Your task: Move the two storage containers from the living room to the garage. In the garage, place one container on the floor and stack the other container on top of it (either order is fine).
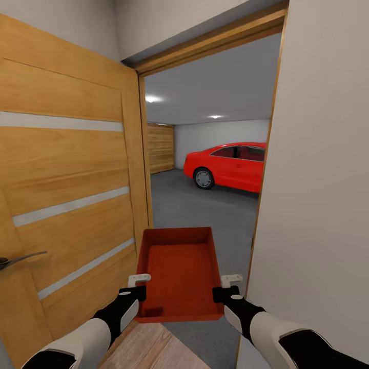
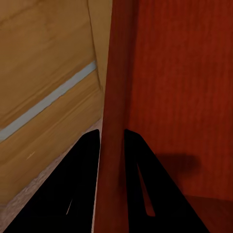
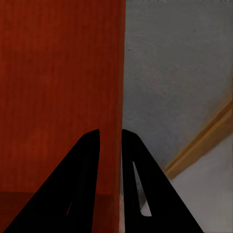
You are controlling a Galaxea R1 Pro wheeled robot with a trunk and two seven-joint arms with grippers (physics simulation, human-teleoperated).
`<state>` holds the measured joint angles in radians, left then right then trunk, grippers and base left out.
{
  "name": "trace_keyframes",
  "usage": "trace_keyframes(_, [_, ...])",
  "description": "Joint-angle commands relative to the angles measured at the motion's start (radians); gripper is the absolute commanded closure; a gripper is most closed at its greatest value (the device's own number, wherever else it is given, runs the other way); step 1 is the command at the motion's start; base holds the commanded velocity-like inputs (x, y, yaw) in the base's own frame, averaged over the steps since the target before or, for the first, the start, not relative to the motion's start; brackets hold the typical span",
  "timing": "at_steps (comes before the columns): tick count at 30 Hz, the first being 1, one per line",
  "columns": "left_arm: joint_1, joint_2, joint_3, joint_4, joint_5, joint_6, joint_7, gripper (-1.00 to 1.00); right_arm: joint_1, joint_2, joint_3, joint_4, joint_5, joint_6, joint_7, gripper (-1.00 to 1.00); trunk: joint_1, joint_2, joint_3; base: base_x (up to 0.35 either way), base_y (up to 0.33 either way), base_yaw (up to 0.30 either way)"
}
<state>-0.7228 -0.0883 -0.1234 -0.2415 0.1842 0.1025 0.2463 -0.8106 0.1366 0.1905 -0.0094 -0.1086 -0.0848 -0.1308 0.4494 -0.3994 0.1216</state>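
From the head camera, an orange-red storage container [image 1: 177, 274] is carried level between both arms at the threshold of an open doorway, with the left gripper [image 1: 137, 287] clamped on its left wall near the near corner and the right gripper [image 1: 229, 286] clamped on its right wall opposite. The wooden door [image 1: 66, 195] stands swung open at the left, its handle [image 1: 20, 260] low on that side; ahead lies the garage with its dark grey floor [image 1: 205, 205], a red car [image 1: 228, 165] and a plank garage door [image 1: 160, 147]. In the left wrist camera, the two dark fingers [image 2: 82, 184] straddle the container's red wall [image 2: 110, 121], pinched narrow on it, the wooden door behind. In the right wrist camera, the fingers [image 3: 80, 184] likewise grip the container's thin wall [image 3: 119, 97], with the grey floor beyond and a strip of the wooden door frame [image 3: 204, 141].
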Motion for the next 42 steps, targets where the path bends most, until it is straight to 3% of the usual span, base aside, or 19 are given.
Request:
trace_keyframes(1, [0.0,0.03,0.011,0.001,0.009,0.008,0.013,1.0,-0.001,-0.002,-0.013,-0.003,-0.005,-0.006,-0.006,1.0,0.001,-0.001,0.0,0.202,0.259,0.0])
trace_keyframes(11, [0.0,0.03,0.011,0.001,0.009,0.008,0.013,1.0,-0.001,0.0,-0.013,-0.003,-0.006,-0.004,-0.007,1.0,0.001,-0.001,0.0,0.203,0.261,-0.058])
trace_keyframes(42, [0.0,0.03,0.01,0.001,0.008,0.004,0.013,1.0,-0.001,0.0,-0.013,-0.003,-0.005,-0.004,-0.007,1.0,0.001,-0.001,0.0,0.204,0.258,-0.233])
